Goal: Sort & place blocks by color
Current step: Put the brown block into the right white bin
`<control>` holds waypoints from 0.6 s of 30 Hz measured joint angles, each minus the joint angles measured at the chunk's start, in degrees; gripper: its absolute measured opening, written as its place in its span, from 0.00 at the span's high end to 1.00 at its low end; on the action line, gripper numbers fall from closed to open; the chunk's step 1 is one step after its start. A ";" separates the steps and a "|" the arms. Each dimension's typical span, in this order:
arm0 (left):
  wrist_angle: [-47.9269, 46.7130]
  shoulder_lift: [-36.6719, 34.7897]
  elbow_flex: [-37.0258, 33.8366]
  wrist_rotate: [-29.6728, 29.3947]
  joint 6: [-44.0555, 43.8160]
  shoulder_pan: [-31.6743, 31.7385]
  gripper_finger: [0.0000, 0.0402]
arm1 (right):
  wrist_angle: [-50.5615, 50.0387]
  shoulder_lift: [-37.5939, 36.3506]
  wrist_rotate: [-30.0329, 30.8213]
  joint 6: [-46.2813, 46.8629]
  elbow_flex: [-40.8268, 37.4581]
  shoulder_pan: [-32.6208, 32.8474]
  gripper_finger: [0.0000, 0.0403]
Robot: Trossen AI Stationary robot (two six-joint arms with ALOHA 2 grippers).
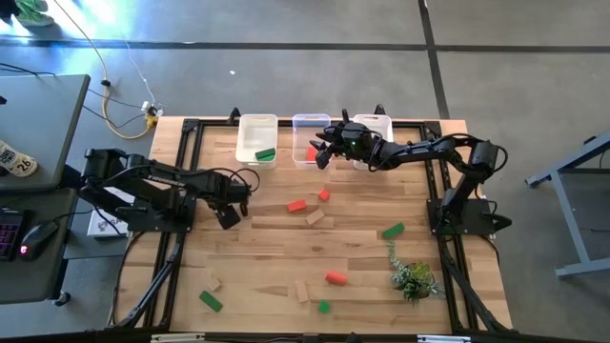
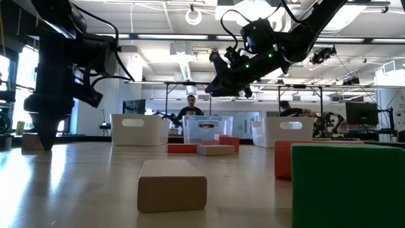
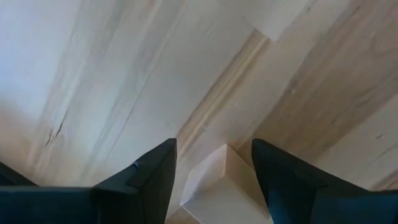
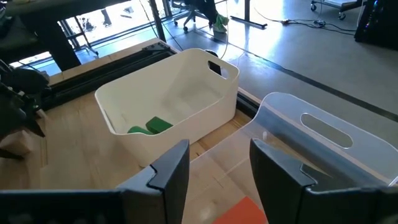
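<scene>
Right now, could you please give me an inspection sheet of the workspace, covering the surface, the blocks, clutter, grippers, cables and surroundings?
Surface: wooden table, bare planks between the blocks.
Job's things: green block in the left bin; red block in the middle bin; red, green and pale blocks lie loose on the table.
Clutter: small plant near the table's right edge.
Grippers: left gripper open, low over a pale block; right gripper empty, above the middle bin.
Cables: yellow cable on the floor by the table's far left corner.
Surroundings: desk left of the table; people behind the bins in the low view.
</scene>
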 joint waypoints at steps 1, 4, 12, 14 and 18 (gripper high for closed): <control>0.00 0.00 0.00 0.25 0.16 -0.01 0.50 | -0.01 0.00 -0.01 0.00 -0.01 0.01 0.61; -0.24 -0.02 0.31 0.53 0.75 -0.08 0.50 | -0.01 0.00 -0.02 -0.01 0.00 0.00 0.61; -1.52 -0.43 4.95 4.94 -4.31 -0.12 0.51 | -0.07 0.00 -0.02 -0.02 0.00 0.01 0.61; -2.63 -0.46 5.85 4.94 -5.97 -0.17 0.51 | -0.07 0.00 -0.02 -0.02 0.00 0.00 0.61; -6.19 -0.48 6.38 4.91 -11.98 -0.17 0.51 | -0.15 0.00 -1.07 -0.02 0.00 0.02 0.61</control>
